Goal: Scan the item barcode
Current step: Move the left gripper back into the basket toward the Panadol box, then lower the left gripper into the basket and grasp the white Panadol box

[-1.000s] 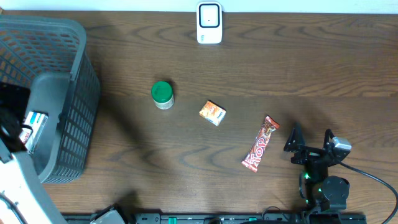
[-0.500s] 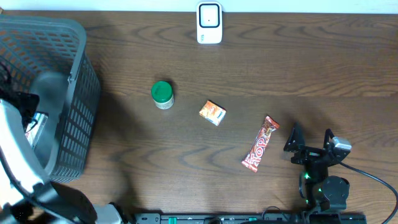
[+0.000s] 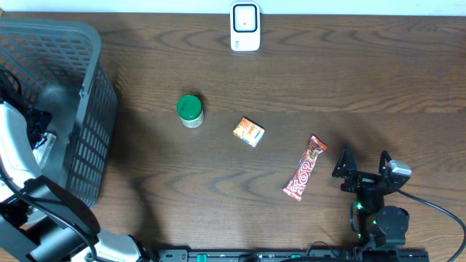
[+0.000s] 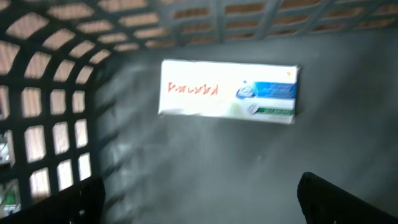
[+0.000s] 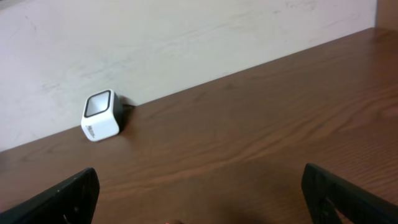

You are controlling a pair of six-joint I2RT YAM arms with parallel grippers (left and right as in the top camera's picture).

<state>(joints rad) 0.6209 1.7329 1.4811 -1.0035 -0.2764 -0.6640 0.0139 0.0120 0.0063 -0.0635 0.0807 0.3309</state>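
Found the left gripper (image 4: 205,208) lowered inside the basket (image 3: 87,109), jaws spread wide, holding nothing and touching nothing. Noted a white Panadol box (image 4: 228,89) lying flat on the basket floor, ahead of the open jaws and close to the mesh wall. Judged this box to be the item for scanning. Wide spread suits a grab across its narrow sides. Approach stage, no contact made.

Located the scanner (image 3: 245,27) well outside the basket, far across the table (image 3: 328,80). Expect a lift clear of the basket rim and a long carry.

Found the right gripper (image 3: 362,173) far from the basket at the opposite side, jaws likewise wide and empty, apparently standing by.

Recorded a green-lidded jar (image 3: 189,110), an orange packet (image 3: 249,132) and a chocolate bar (image 3: 304,168) outside the basket, each farther from it than the last, only the bar near a gripper.

Could not tell which face of the box bears the barcode. Flagged a risk: mesh wall just beside the box, little room for a finger there.
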